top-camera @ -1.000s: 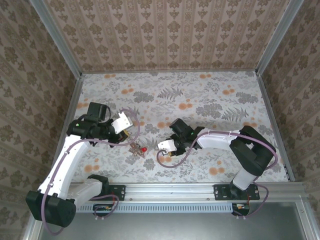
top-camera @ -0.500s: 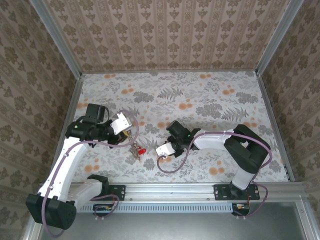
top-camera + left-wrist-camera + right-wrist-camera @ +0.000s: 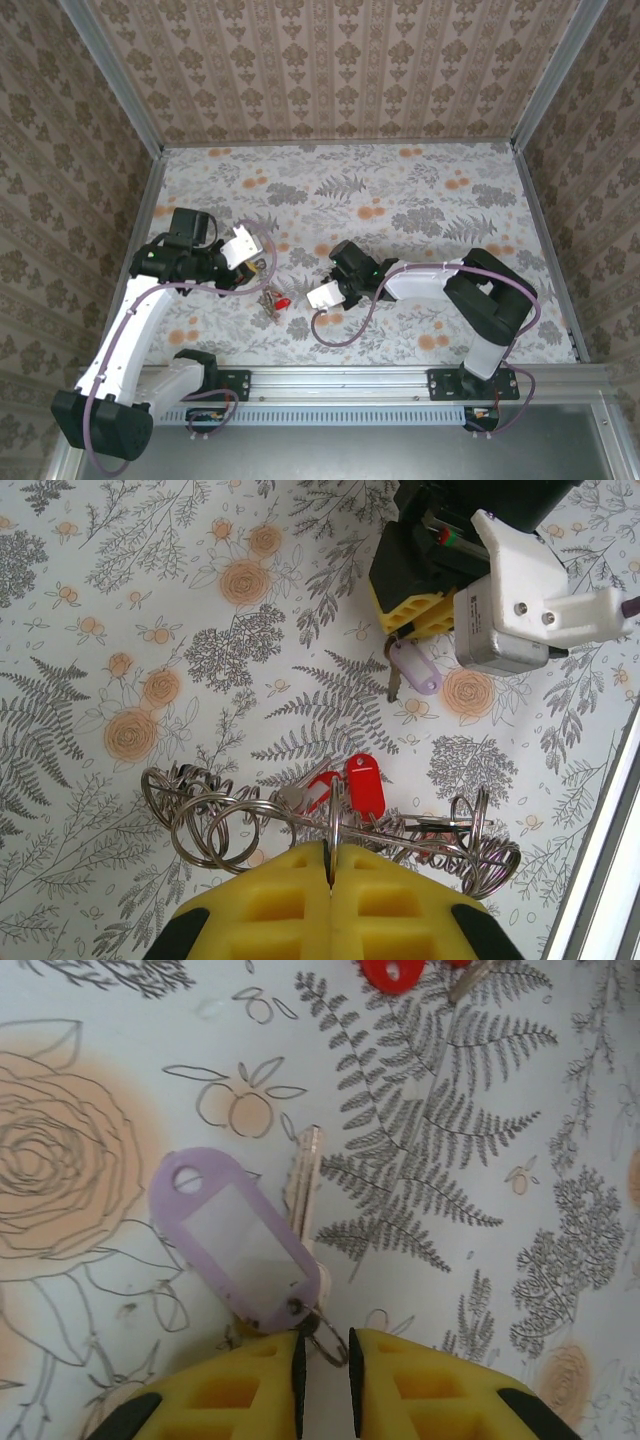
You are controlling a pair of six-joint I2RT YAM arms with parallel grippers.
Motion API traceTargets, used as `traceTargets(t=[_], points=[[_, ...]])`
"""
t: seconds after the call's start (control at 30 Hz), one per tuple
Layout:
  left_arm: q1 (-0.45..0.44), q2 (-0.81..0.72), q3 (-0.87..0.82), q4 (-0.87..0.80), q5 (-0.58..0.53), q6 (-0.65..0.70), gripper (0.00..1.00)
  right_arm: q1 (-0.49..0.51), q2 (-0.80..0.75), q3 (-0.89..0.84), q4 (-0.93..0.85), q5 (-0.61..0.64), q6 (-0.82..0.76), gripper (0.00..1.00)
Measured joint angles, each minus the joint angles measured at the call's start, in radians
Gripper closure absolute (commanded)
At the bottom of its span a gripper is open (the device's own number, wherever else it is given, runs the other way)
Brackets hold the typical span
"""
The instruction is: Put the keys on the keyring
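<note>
Two grippers near mid-table on top cam: left gripper (image 3: 262, 285) by red tag (image 3: 284, 301), right gripper (image 3: 330, 302) just beside. L wrist: fingers clamped tight on keyring (image 3: 333, 805). R wrist: I see jaws still part open around small ring (image 3: 322, 1332) joining lilac tag (image 3: 240, 1240) + key (image 3: 303, 1185).

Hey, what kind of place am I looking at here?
Probably a lab test booth, not a home: two robot arms bolted to a metal rail, aluminium framing, and wallpaper panels boxing in a floral tabletop.
</note>
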Motion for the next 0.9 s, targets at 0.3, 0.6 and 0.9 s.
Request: traceTargets(t=[0.3,0.6,0.9], points=[[0.000,0.000,-0.012,0.002,0.007,0.000,1.00,0.000,0.002,0.001,0.004,0.007,-0.016,0.79],[0.000,-0.002,-0.013,0.002,0.011,0.000,1.00,0.000,0.026,0.032,-0.048,0.006,-0.018,0.93],[0.000,-0.016,-0.028,0.047,0.045,-0.006,1.00,-0.003,0.005,0.038,-0.092,-0.008,0.050,1.00]])
